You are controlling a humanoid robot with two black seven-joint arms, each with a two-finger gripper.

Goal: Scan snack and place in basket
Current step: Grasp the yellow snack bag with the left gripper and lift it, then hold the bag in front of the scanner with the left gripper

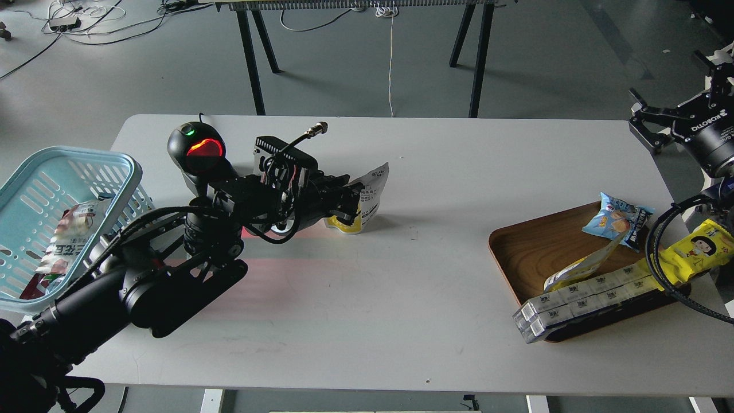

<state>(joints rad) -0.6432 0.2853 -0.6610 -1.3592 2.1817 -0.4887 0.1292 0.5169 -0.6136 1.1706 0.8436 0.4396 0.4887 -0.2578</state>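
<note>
The snack (371, 195), a yellow and white pouch with black text, stands over the middle of the white table (401, 321). My left gripper (346, 209) is shut on its left side, at table height. It is held just right of the black barcode scanner (198, 152), whose window glows red. The light blue basket (34, 172) stands tilted at the table's left edge, left of my left arm. My right gripper (668, 94) is open and empty, raised off the table's far right corner.
A red and white packet (66, 244) lies in the basket. The brown wooden tray (527, 252) at the right holds a small blue packet (616, 221), a yellow pack with a cartoon face (697, 249), another yellow-white pouch (579, 268) and a strip of boxes (579, 301).
</note>
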